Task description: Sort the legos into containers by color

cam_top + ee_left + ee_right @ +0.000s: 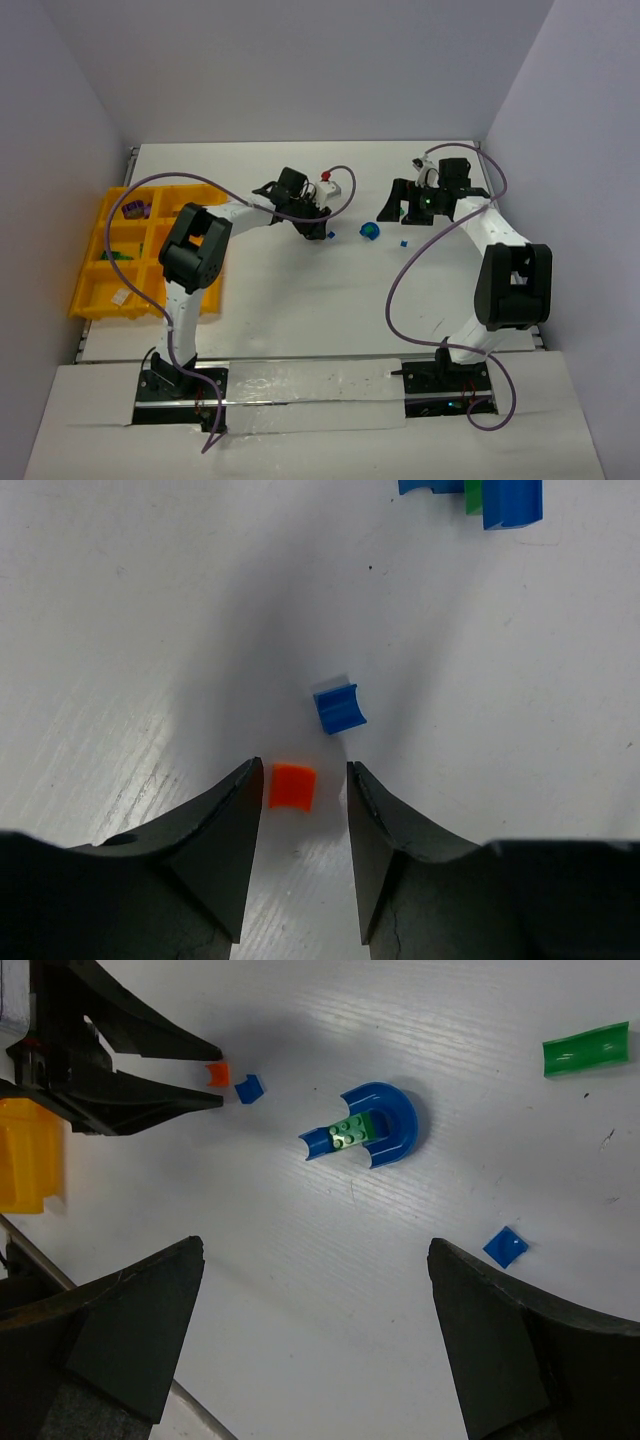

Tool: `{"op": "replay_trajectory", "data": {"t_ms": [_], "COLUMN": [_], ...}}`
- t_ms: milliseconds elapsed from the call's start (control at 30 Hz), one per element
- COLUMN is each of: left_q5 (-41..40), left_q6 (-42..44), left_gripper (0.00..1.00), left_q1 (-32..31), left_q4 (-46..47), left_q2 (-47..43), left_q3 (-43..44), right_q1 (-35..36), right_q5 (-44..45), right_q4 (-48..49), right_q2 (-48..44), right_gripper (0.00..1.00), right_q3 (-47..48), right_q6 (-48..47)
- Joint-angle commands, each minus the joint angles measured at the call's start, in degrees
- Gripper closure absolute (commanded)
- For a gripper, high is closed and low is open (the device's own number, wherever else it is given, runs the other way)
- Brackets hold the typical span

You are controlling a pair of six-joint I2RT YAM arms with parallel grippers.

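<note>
My left claw (305, 770) stands open, jaws either side of the orange-red lego (292, 787) lying on the bench (120, 630). My right claw (315, 1250) gapes wide, holding nothing. The lego sits nearer one jaw, so closing could tip it or squirt it toward the small blue lego (340, 709) just beyond. The yellow tray (85, 298) is well apart.

Looks like a robotics lab test cell to me: plain pale walls (300, 70) box in a white table (330, 300) on three sides, the left arm (190, 255) and the right arm (512, 285) are bolted down at its near edge, and loose purple cables (389, 300) loop off both.
</note>
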Motion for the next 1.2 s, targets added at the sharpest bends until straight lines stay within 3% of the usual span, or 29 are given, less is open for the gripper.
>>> {"op": "replay_trajectory", "data": {"t_ms": [0,333,933,1067,1167], "left_q5": [-1.38,-4.18,-8.83,-9.24,-8.91], "left_q6": [1.45,3.6,5.98,6.53,6.64], "left_gripper": [0.53,0.58,0.61,0.66,0.76], "left_q1": [-0.49,-0.42,-1.29,-1.68,-1.87], "left_q4": [-0.61,-0.85,-7.84,-8.32,-8.32], "left_q2": [0.94,-1.22,-0.2,-0.05,-0.55], "left_q3": [-0.65,-3.82,0.29,0.46,0.2], "right_q1": [-0.28,-0.32,-0.32,-0.32,-0.32], "right_q5": [-0.6,-0.92,-1.66,-1.75,-1.78], "right_q4": [-0.13,-0.3,-0.1,-0.05,0.01], "right_q2": [0.16,0.88,1.66,1.81,1.8], "right_gripper": [0.0,0.0,0.0,0.0,0.0], "right_q3": [-0.02,0.56,1.12,1.12,1.12], "right_q6": [-0.96,-0.96,-0.52,-0.52,-0.52]}}
